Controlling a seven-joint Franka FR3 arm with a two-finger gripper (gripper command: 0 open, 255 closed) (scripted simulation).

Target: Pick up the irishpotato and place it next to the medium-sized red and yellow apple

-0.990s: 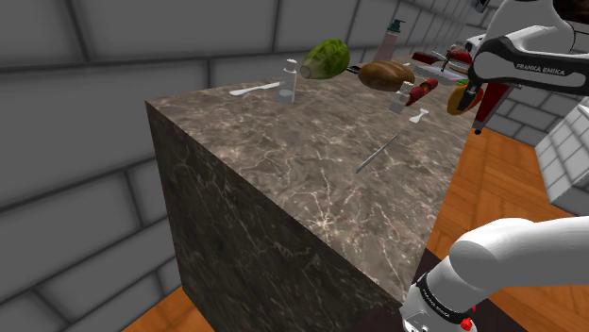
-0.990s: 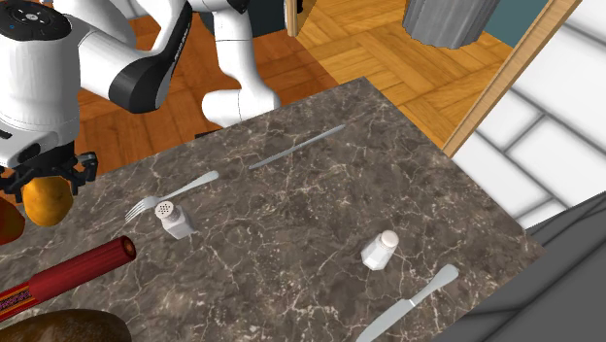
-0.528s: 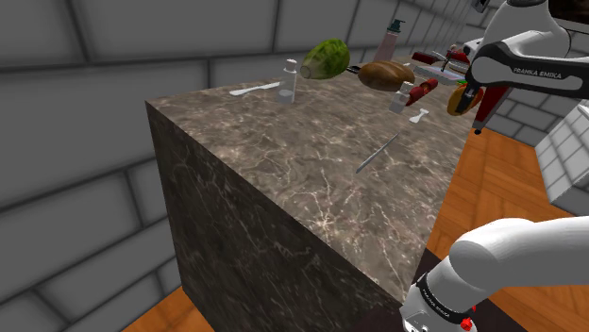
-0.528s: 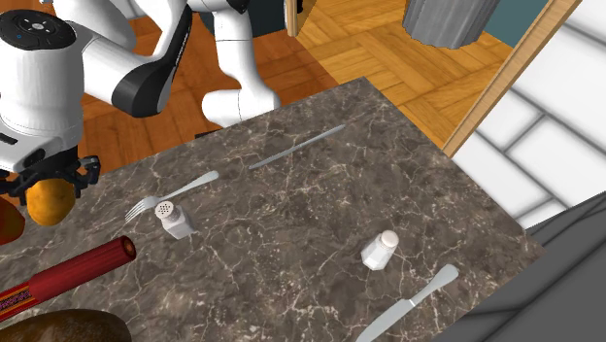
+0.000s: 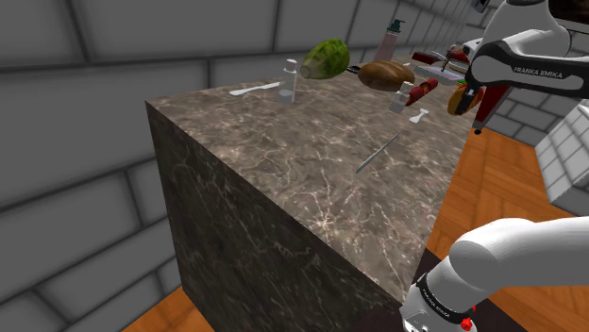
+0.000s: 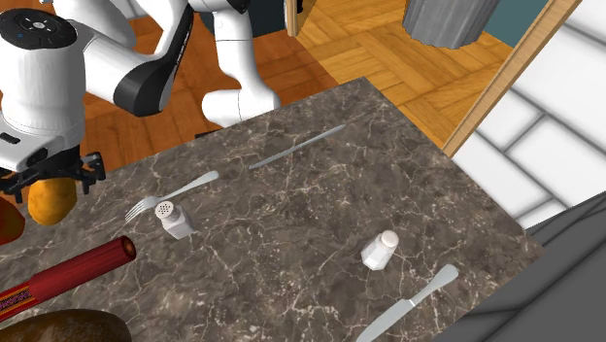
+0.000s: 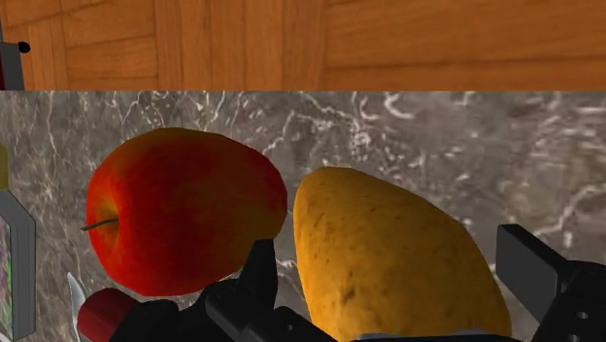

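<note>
The arm [image 5: 525, 68] reaches over the far end of the worktop [image 5: 321, 179], its last long link lying nearly level in the shoulder view, with the hand turned downward from it. In the second exterior view the thick white wrist stands straight over the pincer [image 6: 50, 181], which points down at the marble close to the worktop's edge.

The pincer is open around the potato [image 6: 50, 202]. In the wrist view one black finger [image 7: 260, 280] stands clear of each flank of the yellow-brown tuber, whose rounded end juts out beyond the fingertips.

The apple [image 7: 180, 223], red with yellow flecks and a thin stalk, sits on the worktop just beside the potato, outside one finger; a narrow strip of marble shows between the two. Below the apple in the wrist view, close to the pincer, lies the cap end of a red bottle [image 6: 68, 277].

A fork [image 6: 173, 196] and a shaker [image 6: 176, 220] lie on the worktop near the pincer, on the side away from the apple. Past the fingertips the worktop ends and a wooden floor [image 7: 291, 39] shows.
</note>
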